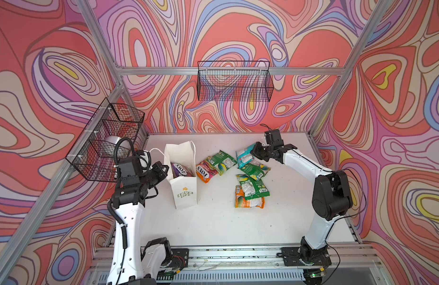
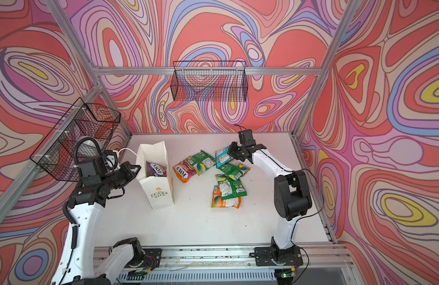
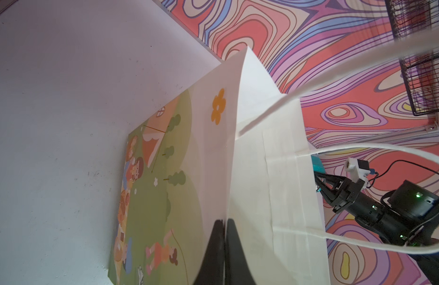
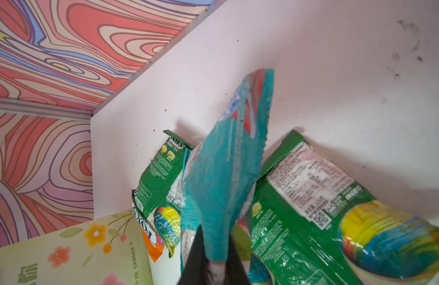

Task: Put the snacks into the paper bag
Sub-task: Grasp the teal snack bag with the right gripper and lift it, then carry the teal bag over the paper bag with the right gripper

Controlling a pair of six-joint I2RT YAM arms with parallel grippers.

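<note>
Our right gripper pinches the teal packet by one short edge, jaws pressed close on the film, and the packet looks lifted off the green packets beneath it. Our left gripper is clamped on the rim of the paper bag, which stands upright on the table's left with its mouth open and a purple packet inside. The other snacks lie loose on the table, between the bag and the right arm.

We judge this the carry. We should raise the teal packet above the bag's rim and cord handles and travel smoothly so the glossy film does not slip. Then we should lower its free end into the mouth before letting go.

The right arm reaches from its front base, elbow high, forearm stretched toward the far middle, wrist tipped down. The left arm rises, forearm level, pointing at the bag.
</note>
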